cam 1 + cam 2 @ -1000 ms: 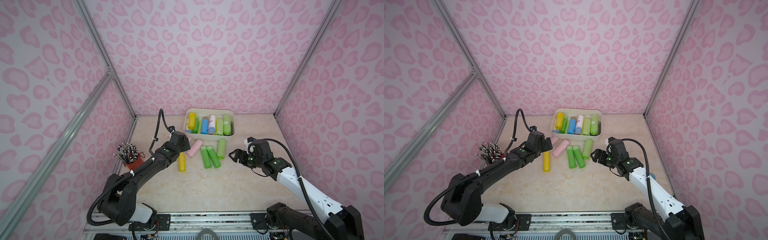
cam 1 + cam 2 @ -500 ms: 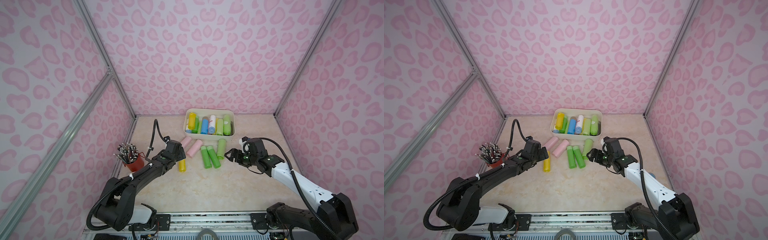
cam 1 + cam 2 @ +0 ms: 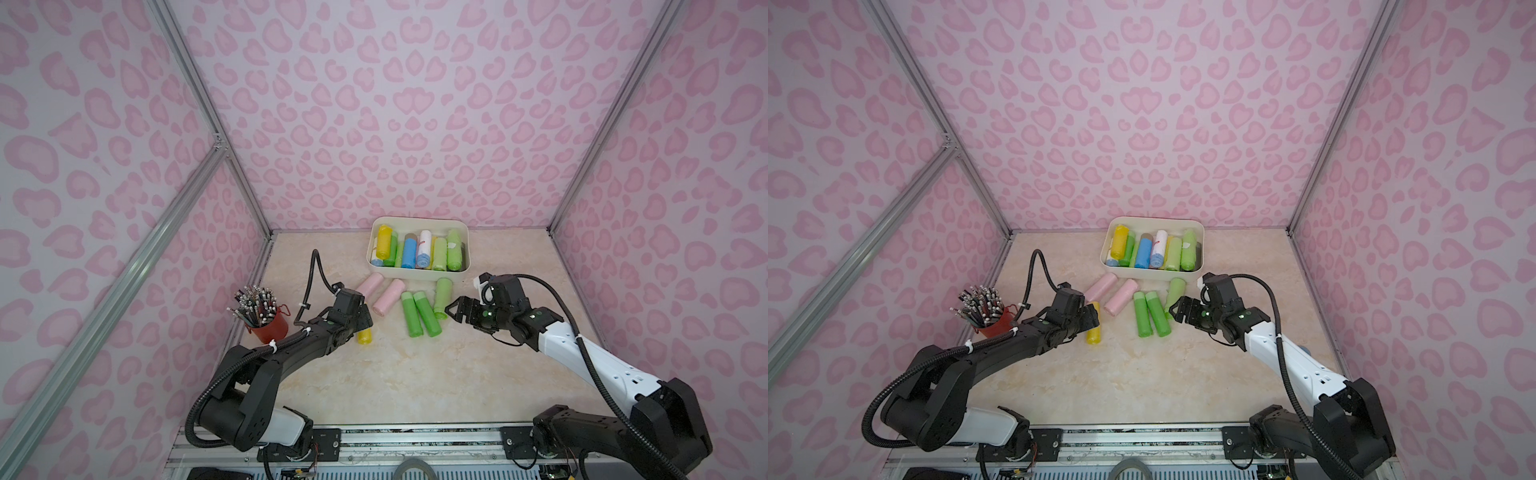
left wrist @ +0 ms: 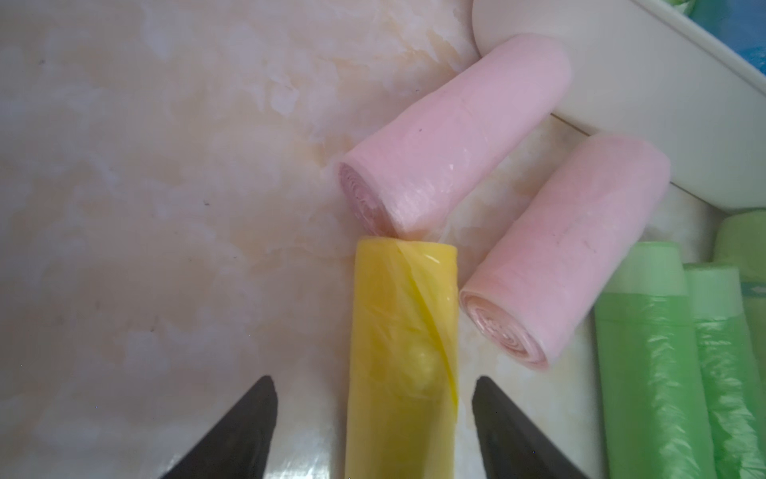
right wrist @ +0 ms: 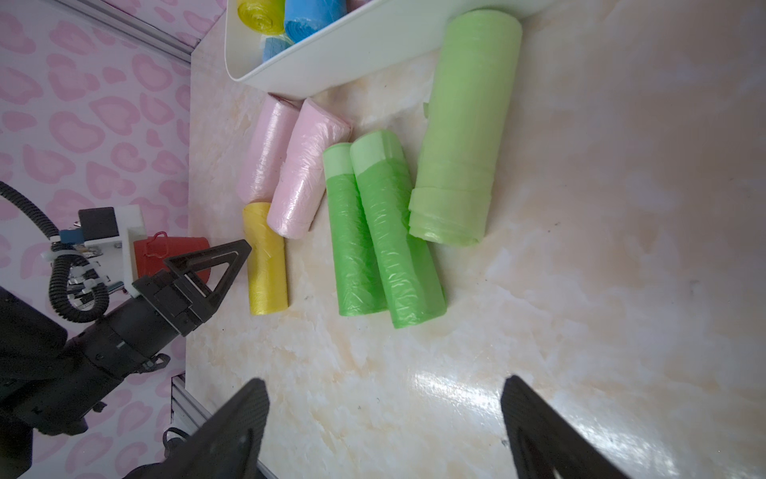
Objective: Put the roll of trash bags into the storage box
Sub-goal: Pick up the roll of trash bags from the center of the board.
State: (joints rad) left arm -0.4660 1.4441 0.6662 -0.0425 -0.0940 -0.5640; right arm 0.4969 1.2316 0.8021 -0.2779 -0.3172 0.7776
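Straddling the glossy yellow roll of trash bags [image 4: 402, 352], left gripper [image 4: 373, 379] jaws ajar; right gripper [image 5: 383, 380] jaws wide.

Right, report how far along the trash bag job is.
Done: several coloured rolls lie in the cream-white plastic storage box. In hand: the open left gripper straddles the yellow plastic roll, not yet clamped. Remaining: it and five pink and green rolls on the table; right gripper open.
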